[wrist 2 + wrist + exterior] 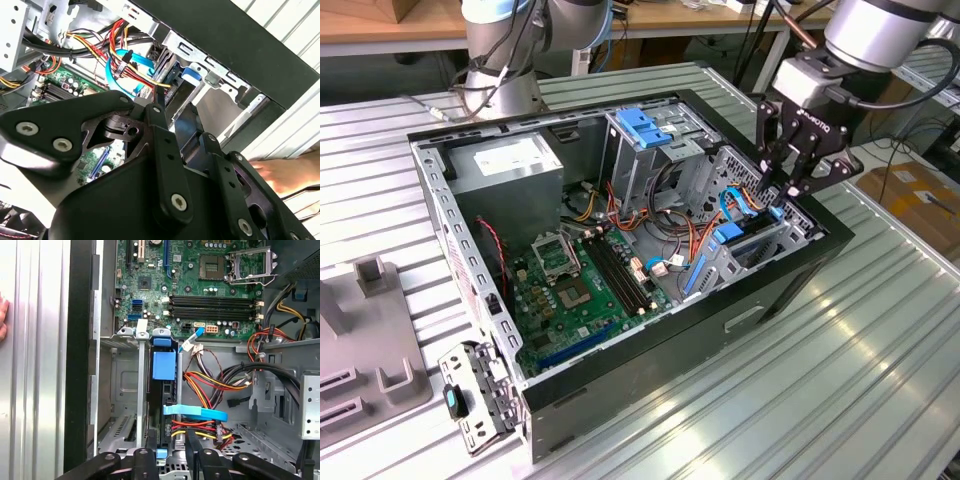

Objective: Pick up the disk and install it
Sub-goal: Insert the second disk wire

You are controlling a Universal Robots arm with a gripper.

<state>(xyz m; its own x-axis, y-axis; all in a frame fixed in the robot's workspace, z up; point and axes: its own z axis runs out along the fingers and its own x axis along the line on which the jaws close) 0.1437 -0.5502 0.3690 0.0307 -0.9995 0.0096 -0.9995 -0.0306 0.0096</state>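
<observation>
An open computer case [800,280] lies on a ribbed metal table [880,380]. At the exterior view's left sit the power supply [505,165] and green motherboard [575,290] (open room above them). At the right edge, the gripper [788,188] reaches into the narrow drive bay [125,405], fingers [192,447] part open just over the end of the disk [164,390], standing on edge beside loose cables [210,380].

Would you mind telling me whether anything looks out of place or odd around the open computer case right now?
Yes: a person's fingers rest on the ribbed table just outside the computer case, close to where the hand works over the drive bay. Inside the case, the blue cable and the wires lie loosely, but nothing looks damaged.
</observation>
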